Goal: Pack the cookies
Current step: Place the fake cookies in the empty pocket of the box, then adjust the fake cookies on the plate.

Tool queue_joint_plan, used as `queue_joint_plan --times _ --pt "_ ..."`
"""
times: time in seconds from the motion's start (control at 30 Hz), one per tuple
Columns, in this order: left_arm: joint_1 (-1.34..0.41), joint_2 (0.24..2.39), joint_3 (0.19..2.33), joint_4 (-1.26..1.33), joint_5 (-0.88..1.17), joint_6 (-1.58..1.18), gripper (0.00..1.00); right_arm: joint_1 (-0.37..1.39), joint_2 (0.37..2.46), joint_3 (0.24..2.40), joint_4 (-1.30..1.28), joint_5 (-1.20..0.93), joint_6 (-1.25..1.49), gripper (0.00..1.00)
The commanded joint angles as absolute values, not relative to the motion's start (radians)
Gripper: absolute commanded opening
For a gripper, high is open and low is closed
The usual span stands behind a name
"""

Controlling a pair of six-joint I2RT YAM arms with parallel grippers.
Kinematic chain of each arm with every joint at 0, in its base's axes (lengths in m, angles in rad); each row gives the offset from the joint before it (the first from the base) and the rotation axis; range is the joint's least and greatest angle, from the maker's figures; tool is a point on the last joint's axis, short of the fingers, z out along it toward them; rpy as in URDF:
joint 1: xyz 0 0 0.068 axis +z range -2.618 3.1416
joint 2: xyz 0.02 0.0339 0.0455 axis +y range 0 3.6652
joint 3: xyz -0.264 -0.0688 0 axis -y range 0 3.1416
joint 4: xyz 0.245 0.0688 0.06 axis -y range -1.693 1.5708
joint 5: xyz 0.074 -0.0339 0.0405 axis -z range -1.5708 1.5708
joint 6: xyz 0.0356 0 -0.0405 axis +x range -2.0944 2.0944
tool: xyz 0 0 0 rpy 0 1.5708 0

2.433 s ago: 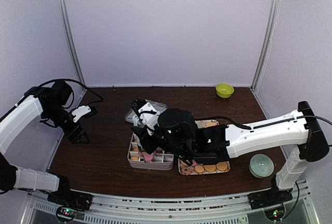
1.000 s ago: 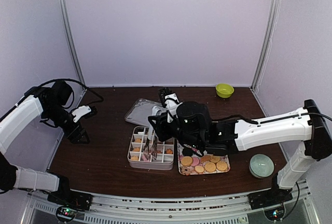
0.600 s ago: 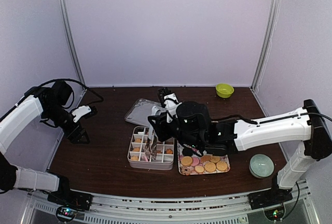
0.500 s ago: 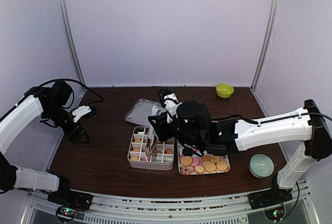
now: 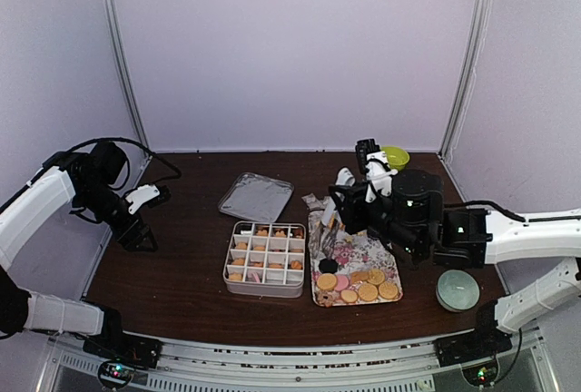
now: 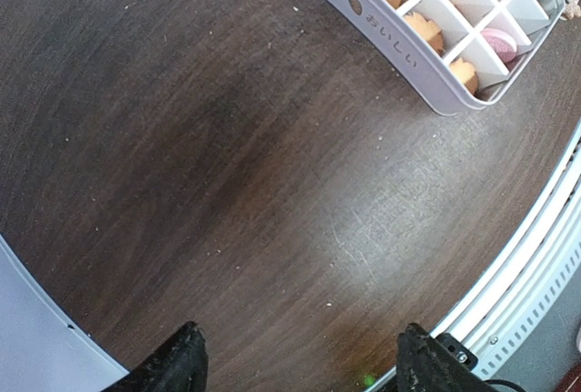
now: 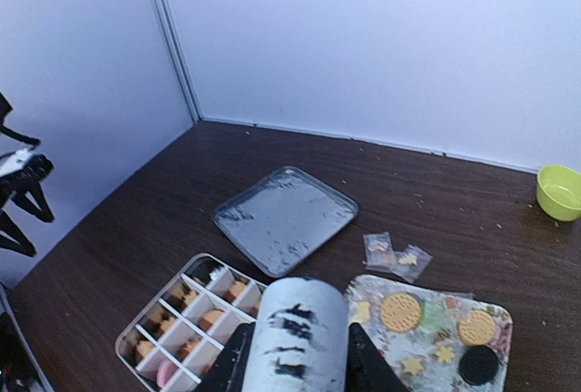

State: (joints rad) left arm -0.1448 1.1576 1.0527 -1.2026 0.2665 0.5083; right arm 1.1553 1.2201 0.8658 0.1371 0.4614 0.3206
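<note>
Golden, pink and dark cookies (image 5: 356,289) lie at the near end of the floral tray (image 5: 363,251). More cookies (image 5: 264,263) fill cells of the white divided box (image 5: 228,276). My right gripper (image 5: 336,215) hovers above the tray's far left corner, shut on the metal tongs (image 7: 300,338), whose pale rounded end fills the bottom of the right wrist view. That view looks down on the cookies (image 7: 399,312) and the box (image 7: 141,338). My left gripper (image 6: 300,369) hangs open over bare table at the far left, the box (image 6: 386,34) well away from it.
A silver lid (image 5: 256,196) lies behind the box. Small clear packets (image 7: 395,254) sit at the tray's far edge. A green bowl (image 5: 393,157) stands at the back right and a pale bowl (image 5: 457,289) at the front right. The table's front rail (image 6: 536,256) is close to my left gripper.
My right arm has drawn back to the right, carrying the tongs from over the divided box to above the floral tray's far end. The left arm has not moved.
</note>
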Motion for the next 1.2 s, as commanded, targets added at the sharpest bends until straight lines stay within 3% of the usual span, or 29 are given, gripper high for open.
queue_joint_plan --times 0.0,0.27,1.17 --pt "-0.138 1.164 1.070 -1.192 0.280 0.517 0.74 1.133 1.115 0.745 0.055 0.529 0.369 0.30" --pt "-0.138 1.176 1.081 -1.192 0.282 0.510 0.74 1.128 1.056 0.664 0.032 0.546 0.412 0.33" --pt "-0.138 1.178 1.075 -1.192 0.267 0.511 0.74 1.190 1.140 0.698 0.110 0.423 0.279 0.31"
